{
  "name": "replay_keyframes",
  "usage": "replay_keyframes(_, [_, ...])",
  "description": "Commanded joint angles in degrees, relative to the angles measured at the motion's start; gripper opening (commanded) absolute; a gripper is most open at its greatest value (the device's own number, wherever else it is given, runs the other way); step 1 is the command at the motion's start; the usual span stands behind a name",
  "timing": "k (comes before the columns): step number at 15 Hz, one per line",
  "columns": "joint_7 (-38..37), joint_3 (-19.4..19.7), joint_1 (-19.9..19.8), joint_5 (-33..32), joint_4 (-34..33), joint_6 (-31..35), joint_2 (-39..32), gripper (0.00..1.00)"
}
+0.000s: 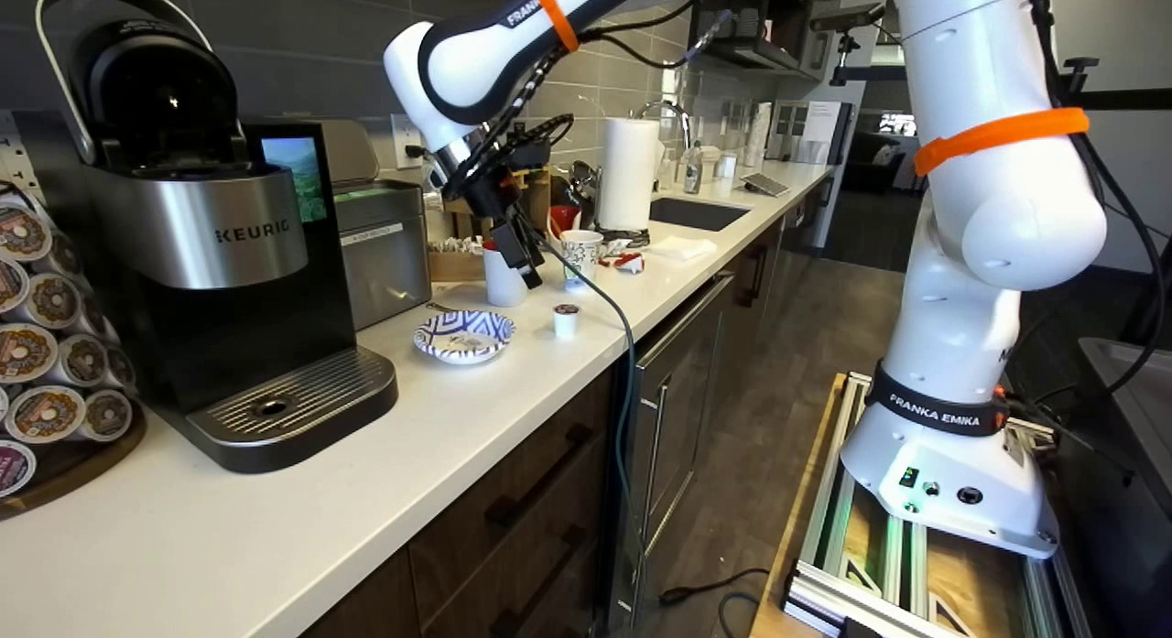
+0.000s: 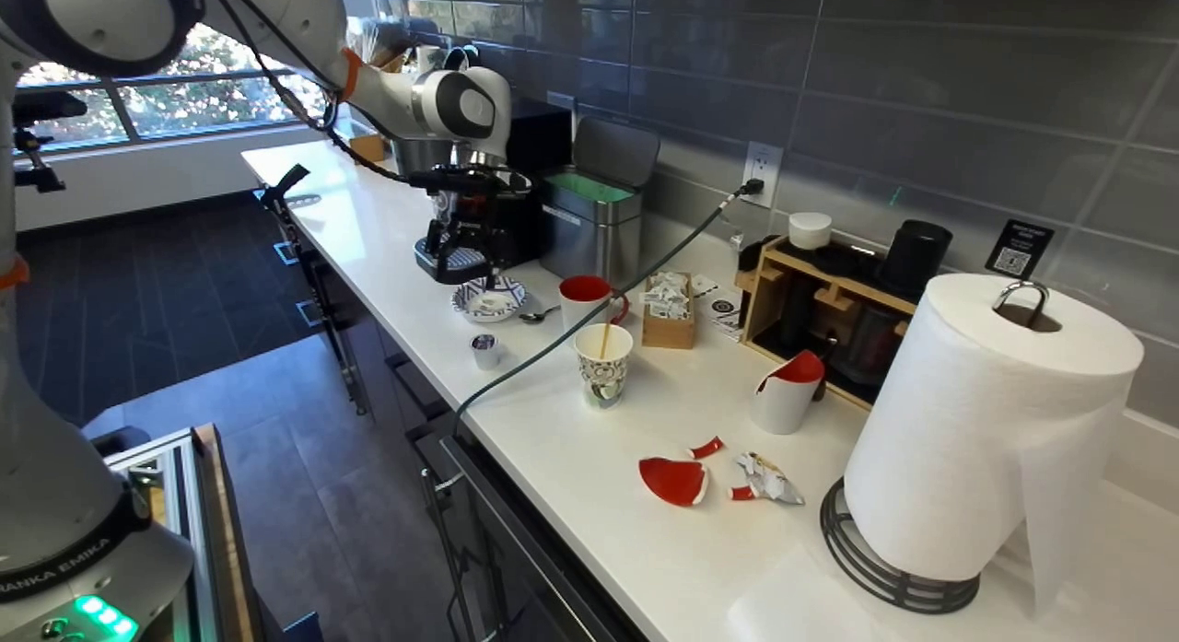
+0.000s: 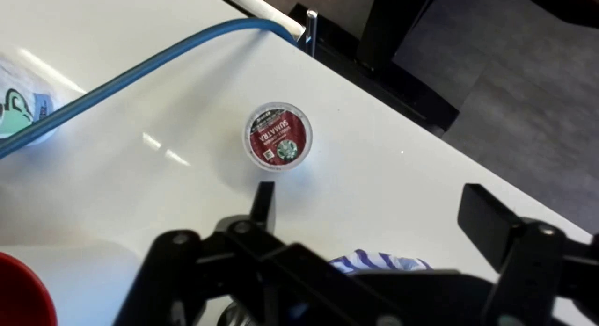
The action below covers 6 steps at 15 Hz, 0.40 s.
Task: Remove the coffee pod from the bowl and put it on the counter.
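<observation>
The coffee pod, white with a dark red lid, stands upright on the counter, outside the bowl and near the front edge. It shows in both exterior views and in the wrist view. The bowl, white with a blue pattern, sits beside it in both exterior views; in the wrist view only its rim shows behind my gripper. I see no pod in the bowl. My gripper is open and empty above the counter, apart from the pod.
A blue cable crosses the counter near the pod. A white mug with a red inside, a spoon and a paper cup stand or lie close by. A coffee maker is beyond the bowl. Red-and-white shards lie by the paper towels.
</observation>
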<state>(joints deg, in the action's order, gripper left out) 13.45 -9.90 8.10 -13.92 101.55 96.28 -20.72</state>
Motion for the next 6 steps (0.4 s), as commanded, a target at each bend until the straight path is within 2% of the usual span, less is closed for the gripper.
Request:
replay_keyframes(1, [4.51,-0.03,-2.06,1.65,14.03,13.43,12.16,1.00])
replay_keyframes(3, [6.68,0.27,-2.16,0.29,19.88,20.41,17.51,1.00])
replay_keyframes(4, [4.57,0.69,-1.30,0.48,11.34,14.28,10.44,1.00])
replay_keyframes(6, [4.83,0.80,-1.29,0.46,12.95,15.15,12.52,1.00])
